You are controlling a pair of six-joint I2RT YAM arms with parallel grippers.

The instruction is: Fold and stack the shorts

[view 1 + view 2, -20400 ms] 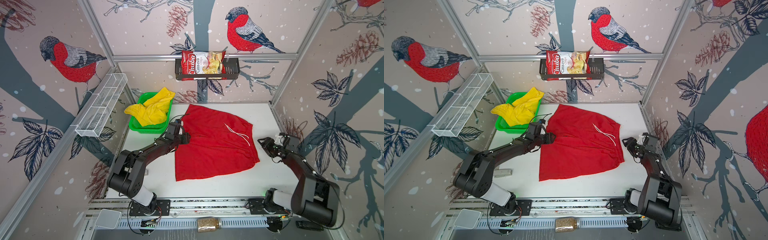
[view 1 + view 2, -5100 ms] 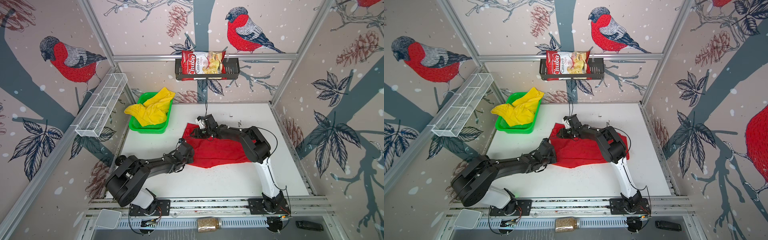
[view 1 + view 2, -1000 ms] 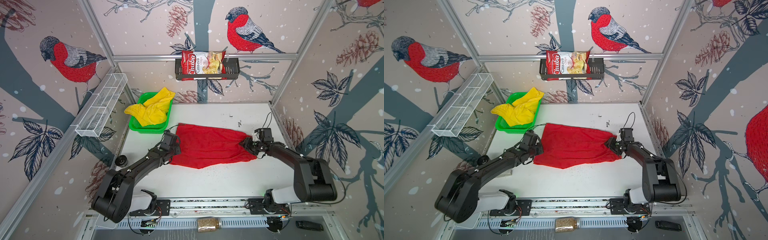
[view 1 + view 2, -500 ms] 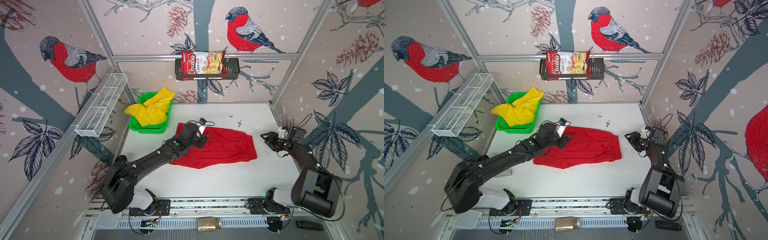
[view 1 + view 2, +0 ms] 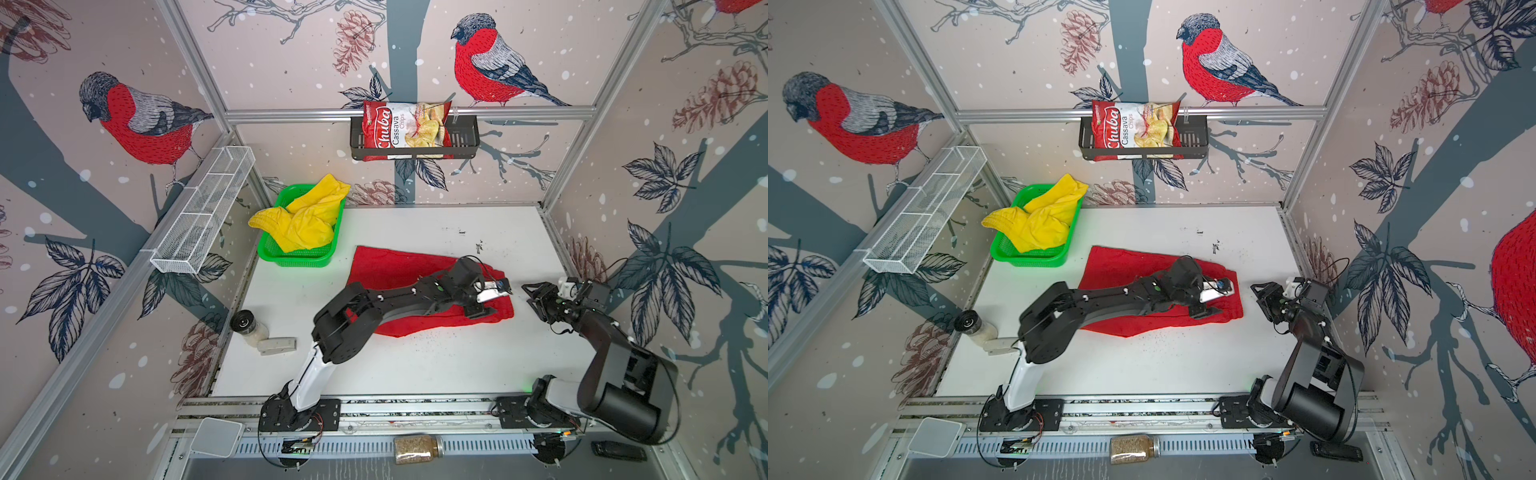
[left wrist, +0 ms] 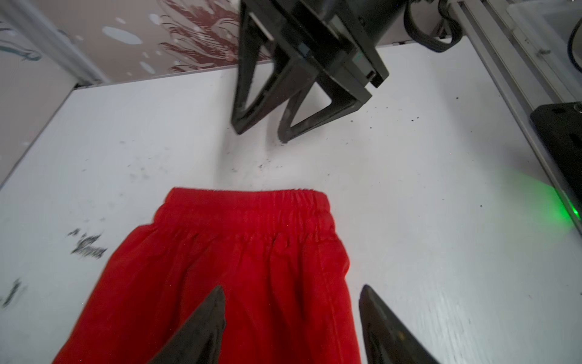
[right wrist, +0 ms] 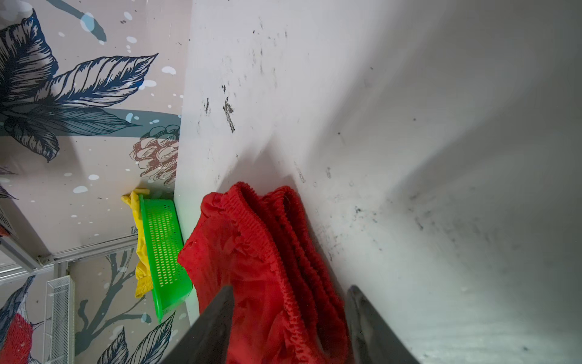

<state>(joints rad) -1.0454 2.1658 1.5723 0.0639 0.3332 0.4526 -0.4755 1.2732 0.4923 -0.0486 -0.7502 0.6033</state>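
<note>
Red shorts (image 5: 386, 270) lie folded; left hand (image 6: 292, 287) spread empty over them; right hand (image 7: 290, 288) spread empty alongside.

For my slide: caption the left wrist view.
Open left gripper over red cloth shorts; open right gripper beyond their waistband.

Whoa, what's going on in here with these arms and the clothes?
Two robot arms are folding shorts. The red shorts lie folded into a strip on the white table. The left gripper is open over their waistband end, holding nothing; the right gripper sits open just beside that end, off the cloth. The yellow shorts are crumpled in the green basket, not yet folded.
</note>
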